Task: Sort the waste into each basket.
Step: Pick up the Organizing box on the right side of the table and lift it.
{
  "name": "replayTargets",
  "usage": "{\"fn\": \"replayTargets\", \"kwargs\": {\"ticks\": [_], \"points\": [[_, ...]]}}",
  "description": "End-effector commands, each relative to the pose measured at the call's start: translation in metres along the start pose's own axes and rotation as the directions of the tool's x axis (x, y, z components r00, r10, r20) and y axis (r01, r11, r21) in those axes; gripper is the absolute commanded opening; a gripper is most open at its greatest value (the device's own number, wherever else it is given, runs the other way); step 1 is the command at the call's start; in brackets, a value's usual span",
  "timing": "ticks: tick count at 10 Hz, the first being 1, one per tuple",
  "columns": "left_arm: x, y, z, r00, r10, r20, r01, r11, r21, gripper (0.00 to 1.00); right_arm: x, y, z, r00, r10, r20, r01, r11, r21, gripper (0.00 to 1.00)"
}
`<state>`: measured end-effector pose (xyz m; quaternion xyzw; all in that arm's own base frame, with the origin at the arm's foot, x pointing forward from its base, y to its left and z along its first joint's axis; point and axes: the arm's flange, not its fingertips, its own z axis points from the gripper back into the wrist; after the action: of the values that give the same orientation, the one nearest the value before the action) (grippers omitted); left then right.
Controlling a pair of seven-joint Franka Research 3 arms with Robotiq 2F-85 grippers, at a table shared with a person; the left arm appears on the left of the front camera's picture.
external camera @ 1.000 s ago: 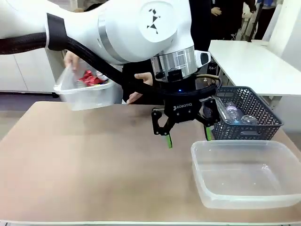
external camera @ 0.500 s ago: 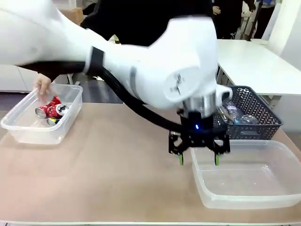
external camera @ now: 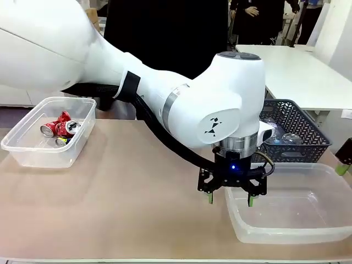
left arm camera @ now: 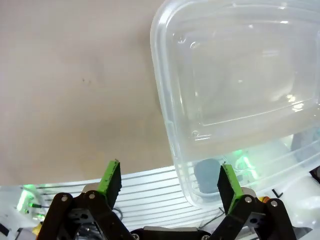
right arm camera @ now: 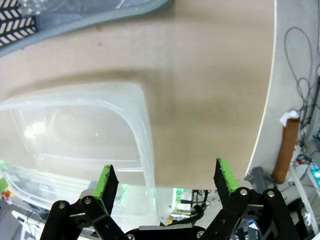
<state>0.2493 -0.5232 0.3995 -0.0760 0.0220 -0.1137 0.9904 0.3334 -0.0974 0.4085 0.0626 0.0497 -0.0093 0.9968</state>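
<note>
Front view: my left jaws hang wide open and empty astride the left wall of the shallow clear tub (external camera: 286, 234), I judge to grip it, with my right jaws equally wide and empty at its right end; the red cans (external camera: 59, 128) lie sorted in the small bin (external camera: 38, 158) far left on the bench, and the bottles (external camera: 275, 132) sit in the lattice basket (external camera: 300, 147).

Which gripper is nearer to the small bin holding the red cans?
Left. The left gripper hangs open over the large tub at its left rim, well right of the bin. The right gripper, also open, is at that tub's right end, farther still.
</note>
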Motion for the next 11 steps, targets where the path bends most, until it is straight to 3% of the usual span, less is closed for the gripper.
{"fn": "replayTargets", "kwargs": {"ticks": [1,6,10,11], "points": [[0.002,-0.004,-0.008,1.0,-0.016,0.018,0.016,1.0,-0.007,1.0,0.002,0.012,-0.008,0.997,0.048,-0.063,-0.051,0.997,-0.05,1.0],[0.01,-0.007,-0.028,0.996,0.033,0.088,-0.029,0.999,-0.038,1.0,-0.004,0.01,-0.072,0.977,0.047,-0.208,-0.055,0.998,-0.031,1.0],[0.006,-0.006,-0.029,0.993,0.039,0.108,-0.036,0.999,-0.031,1.0,-0.022,0.007,-0.095,0.983,0.055,-0.176,-0.051,0.998,0.025,1.0],[0.006,-0.008,-0.03,0.992,0.029,0.125,-0.026,0.999,-0.025,0.92,-0.028,0.006,-0.094,0.986,0.042,-0.161,-0.039,0.999,0.023,1.0]]}}
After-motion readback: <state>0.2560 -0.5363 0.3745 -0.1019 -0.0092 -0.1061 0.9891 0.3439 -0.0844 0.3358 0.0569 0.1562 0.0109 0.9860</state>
